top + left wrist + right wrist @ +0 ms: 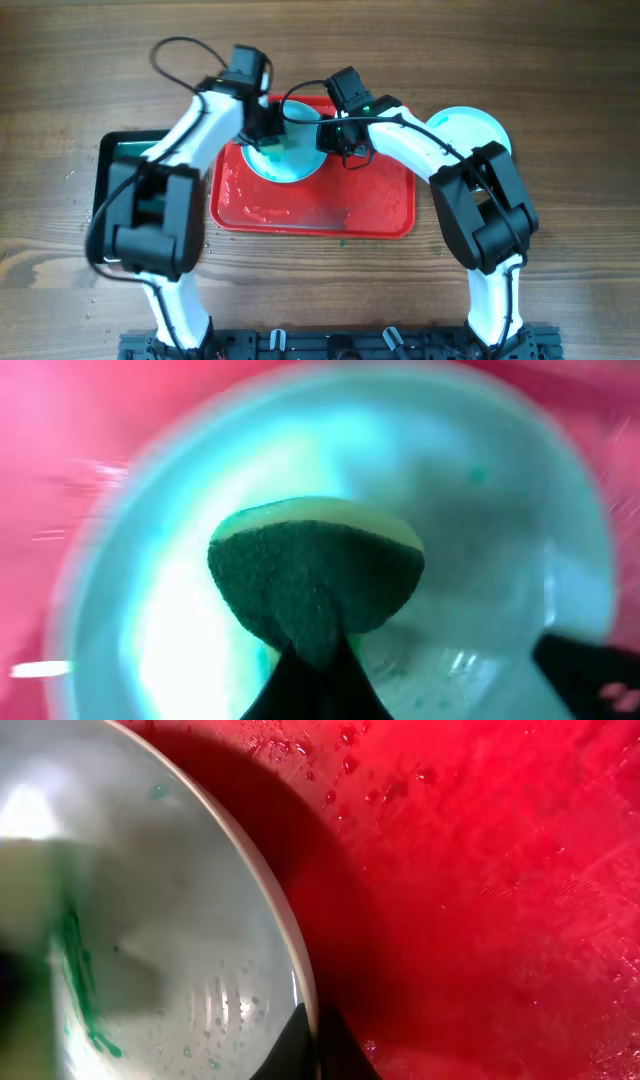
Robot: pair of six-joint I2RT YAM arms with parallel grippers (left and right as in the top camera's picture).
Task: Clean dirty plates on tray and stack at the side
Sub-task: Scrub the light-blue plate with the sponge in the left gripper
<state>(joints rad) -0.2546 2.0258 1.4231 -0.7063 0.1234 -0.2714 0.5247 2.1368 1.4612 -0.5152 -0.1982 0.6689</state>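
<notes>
A light teal plate (290,155) lies on the red tray (370,200), at its back left. My left gripper (268,135) is shut on a green-and-yellow sponge (315,575) and presses it on the plate's inside (500,540). My right gripper (330,135) is shut on the plate's right rim (300,990), one finger inside and one outside. Green smears and water drops show on the plate in the right wrist view (150,920). A second teal plate (470,130) lies on the table right of the tray.
A dark tray with a green inside (120,165) sits left of the red tray. The red tray is wet, with smears along its left side (240,200). The wooden table (560,80) lies all around.
</notes>
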